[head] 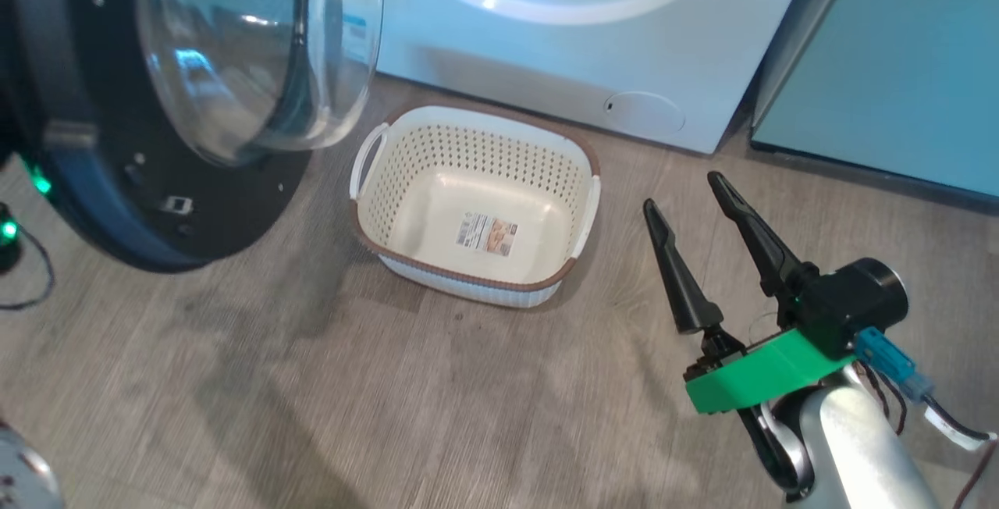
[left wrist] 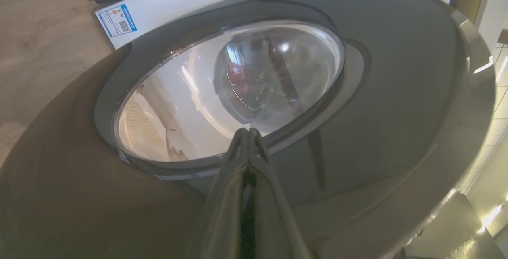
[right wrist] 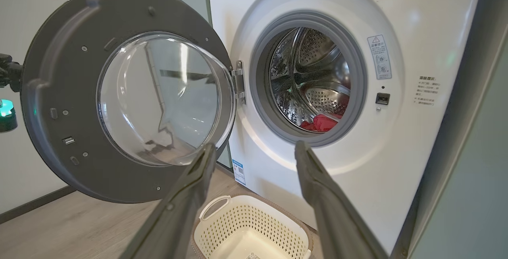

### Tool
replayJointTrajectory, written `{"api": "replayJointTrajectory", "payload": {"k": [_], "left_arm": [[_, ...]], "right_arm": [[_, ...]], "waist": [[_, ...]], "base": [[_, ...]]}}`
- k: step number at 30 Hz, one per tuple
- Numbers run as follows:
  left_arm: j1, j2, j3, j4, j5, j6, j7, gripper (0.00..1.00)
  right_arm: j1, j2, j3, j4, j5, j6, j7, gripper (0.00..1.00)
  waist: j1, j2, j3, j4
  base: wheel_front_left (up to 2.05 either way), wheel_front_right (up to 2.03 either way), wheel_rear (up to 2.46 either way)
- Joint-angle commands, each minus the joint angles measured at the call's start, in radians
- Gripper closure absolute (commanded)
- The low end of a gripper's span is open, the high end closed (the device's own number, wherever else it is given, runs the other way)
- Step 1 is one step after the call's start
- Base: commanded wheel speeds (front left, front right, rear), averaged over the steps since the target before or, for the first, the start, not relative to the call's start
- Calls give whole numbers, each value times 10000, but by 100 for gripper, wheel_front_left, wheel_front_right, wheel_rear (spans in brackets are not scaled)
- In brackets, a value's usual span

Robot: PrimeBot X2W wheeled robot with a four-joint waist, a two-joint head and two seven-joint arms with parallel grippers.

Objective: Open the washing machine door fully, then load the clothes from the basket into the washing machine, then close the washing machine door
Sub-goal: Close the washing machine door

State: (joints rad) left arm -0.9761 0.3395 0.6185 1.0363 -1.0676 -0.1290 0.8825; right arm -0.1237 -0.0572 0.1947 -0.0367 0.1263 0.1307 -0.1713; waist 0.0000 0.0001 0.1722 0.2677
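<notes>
Door (right wrist: 51, 92) open wide, outer face just ahead of the left gripper (left wrist: 248, 132), tips pressed together. Stiff, hinged, slick gloss: probably best pushed on the rim (left wrist: 397, 92) far from the hinge (right wrist: 239, 80), not the glass (left wrist: 190, 104). Clothes (right wrist: 323, 123) lie in the drum (right wrist: 305, 60) ahead of the right gripper (head: 681, 190), which is spread and empty; basket (head: 468, 150) sits to its left.

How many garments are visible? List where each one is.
1. A red garment lies inside the washer; the basket holds none. More may be hidden deeper inside.

You see the clothes (right wrist: 322, 123) half hidden behind the drum gasket (right wrist: 260, 92), centre frame; the basket (right wrist: 246, 222) is cut by the bottom edge, its label (head: 487, 233) unreadable
</notes>
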Motion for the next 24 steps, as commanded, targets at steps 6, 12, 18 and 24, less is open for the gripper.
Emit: {"api": "replayJointTrajectory", "payload": {"k": [6,12,18,24], "left_arm": [[964,-564,123,-1676,-575,181,1126,100],[1888,-1841,180,-3429,-967,810,1690,100],[2592,-2759,64,-5175,-1557,1479,2043,100],[3008,-2884,-630,-5834,-2689,1913,1797,100]], "right_arm": [[100,70,266,-284,243,0,-145,0],[177,70,275,-378,206,0,-102,0],[67,70,187,-561,124,0,-9,0],[-76,70,247,-624,130,0,9,0]], "waist": [[0,-1,-459,-331],[0,-1,-440,-512],[0,-1,-96,-785],[0,-1,267,-1192]], "base": [[0,0,0],[0,0,0],[0,0,0],[0,0,0]]}}
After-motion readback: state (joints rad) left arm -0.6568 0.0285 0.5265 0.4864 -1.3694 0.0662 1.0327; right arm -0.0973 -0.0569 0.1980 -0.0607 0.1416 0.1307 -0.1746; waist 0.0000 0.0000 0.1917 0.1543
